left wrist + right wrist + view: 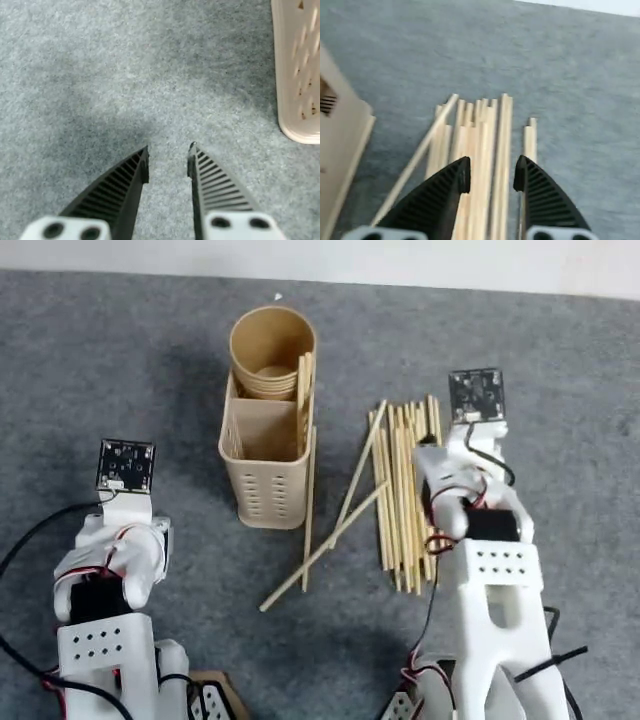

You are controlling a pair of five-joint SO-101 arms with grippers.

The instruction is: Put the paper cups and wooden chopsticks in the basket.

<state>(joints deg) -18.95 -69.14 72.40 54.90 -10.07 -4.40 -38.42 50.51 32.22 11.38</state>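
Hovering, jaws apart, over the chopstick pile [405, 490] at centre-right, the right gripper [491, 172] should straddle few sticks and close squarely.

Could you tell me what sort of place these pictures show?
Probably a robotics lab tabletop: the left arm and right arm side by side over a grey mat, with a basket holding paper cups and loose wooden chopsticks beside it.

Beige slotted basket [265, 480] stood upright before me, brown paper cups [272, 352] nested in its twelve o'clock end, wooden chopsticks [395, 490] lay bundled at its three o'clock
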